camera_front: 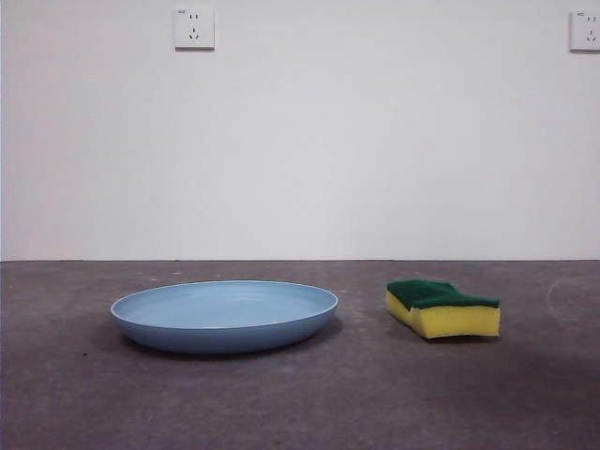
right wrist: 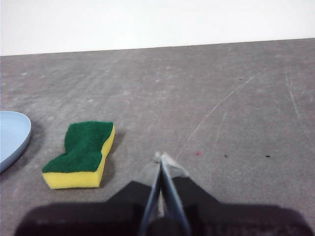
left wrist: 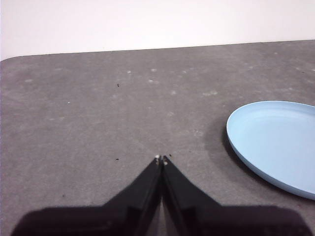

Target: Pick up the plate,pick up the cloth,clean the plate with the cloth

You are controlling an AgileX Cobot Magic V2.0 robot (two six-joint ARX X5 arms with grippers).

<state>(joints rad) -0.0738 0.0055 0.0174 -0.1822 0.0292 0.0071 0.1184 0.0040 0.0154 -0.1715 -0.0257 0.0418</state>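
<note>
The light-blue plate [camera_front: 225,314] lies flat on the dark grey table, left of centre in the front view. It also shows in the left wrist view [left wrist: 278,145] and its edge in the right wrist view [right wrist: 11,137]. The cloth, a yellow sponge with a green top [camera_front: 442,307], lies to the plate's right, also in the right wrist view [right wrist: 83,152]. My left gripper [left wrist: 161,160] is shut and empty, off to the side of the plate. My right gripper [right wrist: 160,158] is shut and empty, beside the sponge. Neither gripper shows in the front view.
A white wall stands behind the table with two sockets [camera_front: 194,28] [camera_front: 585,30]. The table surface [camera_front: 375,394] is scuffed grey, with its far edge meeting the wall.
</note>
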